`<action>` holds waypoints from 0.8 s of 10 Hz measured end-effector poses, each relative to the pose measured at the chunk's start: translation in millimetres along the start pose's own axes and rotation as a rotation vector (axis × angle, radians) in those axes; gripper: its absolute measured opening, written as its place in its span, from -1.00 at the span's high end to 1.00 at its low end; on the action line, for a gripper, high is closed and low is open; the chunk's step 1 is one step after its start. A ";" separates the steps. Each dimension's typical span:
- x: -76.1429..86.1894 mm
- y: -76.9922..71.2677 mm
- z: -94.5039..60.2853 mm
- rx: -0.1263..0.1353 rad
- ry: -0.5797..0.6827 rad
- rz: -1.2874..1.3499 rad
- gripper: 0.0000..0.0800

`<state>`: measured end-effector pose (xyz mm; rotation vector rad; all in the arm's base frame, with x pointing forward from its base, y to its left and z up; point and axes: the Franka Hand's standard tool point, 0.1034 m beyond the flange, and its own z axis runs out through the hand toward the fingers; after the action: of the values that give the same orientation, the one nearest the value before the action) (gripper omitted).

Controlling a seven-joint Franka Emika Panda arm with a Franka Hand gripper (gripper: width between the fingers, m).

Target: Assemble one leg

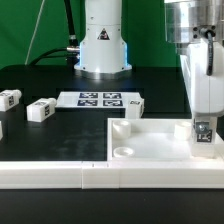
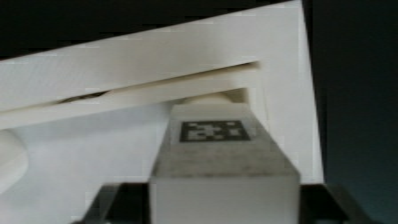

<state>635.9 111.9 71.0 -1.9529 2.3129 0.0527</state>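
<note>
Now the leg (image 1: 203, 133) stands upright at the panel (image 1: 150, 142) corner.
Fingers (image 2: 128, 203) are opening around the leg (image 2: 217, 155), tag visible.

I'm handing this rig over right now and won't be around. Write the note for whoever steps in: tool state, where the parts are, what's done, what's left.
Tool: opening around a leg, held low over the panel's corner on the exterior view's right. In the wrist view the leg's tag faces the camera, between the fingers.
Other parts: three loose legs lie on the table at the exterior view's left; the marker board is behind the panel.
Done: leg picked up and brought to the corner.
Left: whether it is seated in a socket cannot be seen; finish the release, then check and seat it.
</note>
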 end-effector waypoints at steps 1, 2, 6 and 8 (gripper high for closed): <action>-0.2 0.0 0.0 0.001 0.000 -0.035 -0.26; -0.9 0.1 0.0 0.001 0.000 -0.042 -0.54; -6.4 2.3 -0.8 -0.018 0.002 -0.466 -0.62; -7.8 0.1 -2.4 -0.023 -0.004 -0.717 -0.62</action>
<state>637.0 119.3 74.3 -2.6474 1.4820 0.0181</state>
